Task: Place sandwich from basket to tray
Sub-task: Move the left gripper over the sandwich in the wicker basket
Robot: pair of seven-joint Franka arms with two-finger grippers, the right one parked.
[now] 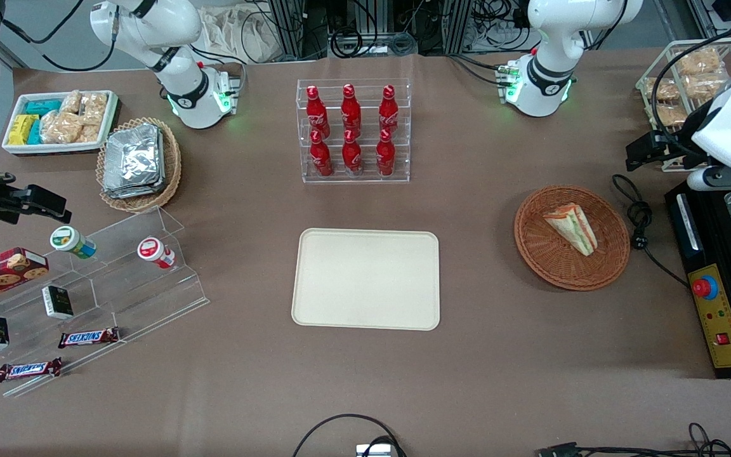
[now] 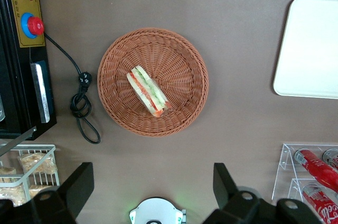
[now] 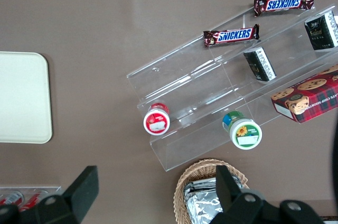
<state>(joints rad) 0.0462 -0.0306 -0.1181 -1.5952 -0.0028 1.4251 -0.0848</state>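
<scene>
The sandwich (image 1: 572, 227), a pale wedge with red, green and orange layers along its edge, lies in the round reddish-brown wicker basket (image 1: 549, 263) toward the working arm's end of the table. The cream tray (image 1: 365, 279) lies flat mid-table with nothing on it. My left gripper (image 1: 645, 151) hangs high above the table, beside the basket and a little farther from the front camera, well apart from it. In the left wrist view the gripper (image 2: 152, 182) is open, holding nothing, with the sandwich (image 2: 149, 91), the basket (image 2: 179, 57) and a corner of the tray (image 2: 311, 49) below it.
A coiled black cable (image 1: 638, 222) lies beside the basket. A black machine with a red button (image 1: 707, 287) stands at the working arm's table end. A wire rack of bagged snacks (image 1: 689, 76) and a clear rack of red bottles (image 1: 353, 130) stand farther from the front camera.
</scene>
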